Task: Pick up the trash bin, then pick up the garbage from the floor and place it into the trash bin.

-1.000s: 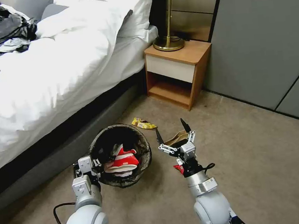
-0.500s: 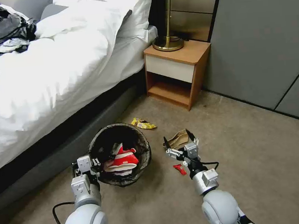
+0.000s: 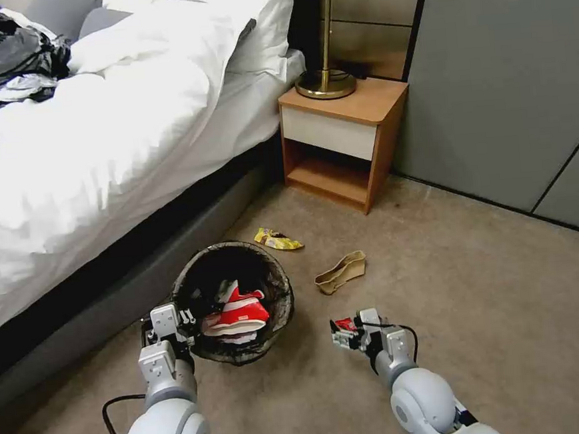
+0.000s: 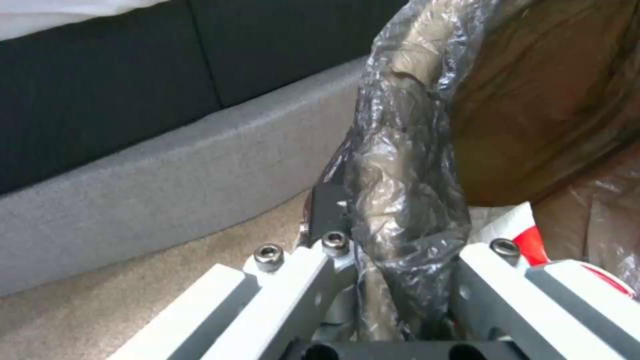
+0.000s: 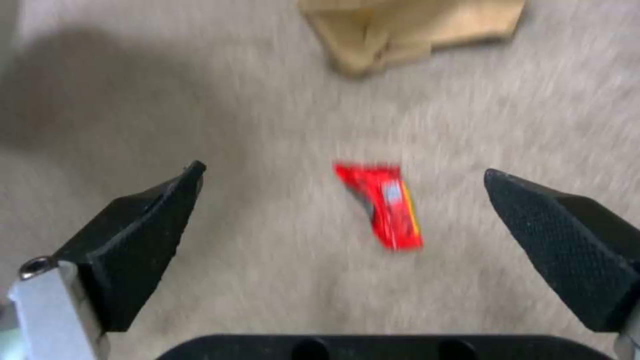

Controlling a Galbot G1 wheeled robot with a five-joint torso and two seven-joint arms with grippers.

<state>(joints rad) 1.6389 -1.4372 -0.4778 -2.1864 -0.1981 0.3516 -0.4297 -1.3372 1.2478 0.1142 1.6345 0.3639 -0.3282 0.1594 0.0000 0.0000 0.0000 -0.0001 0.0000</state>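
You're holding the trash bin (image 3: 235, 301) by its near-left rim with the left gripper (image 3: 177, 321), clamped over the bagged edge beside the bed (image 3: 64, 161); crushed red-and-white cups (image 3: 233, 313) are already lying inside. Your right gripper (image 5: 347, 220) is hovering low over the carpet (image 3: 510, 306), fingers (image 5: 143, 227) spread wide on either side of the tiny red scrap (image 5: 383, 205), not touching it. So you're working the garbage-collecting step. The next move, by my reading, calls for dropping straight down and pinching flat against the pile, since the scrap looks thin. The tan paper piece (image 3: 340, 271) is lying just beyond, and the yellow wrapper (image 3: 276, 239) farther off near the nightstand (image 3: 344, 142), both waiting.
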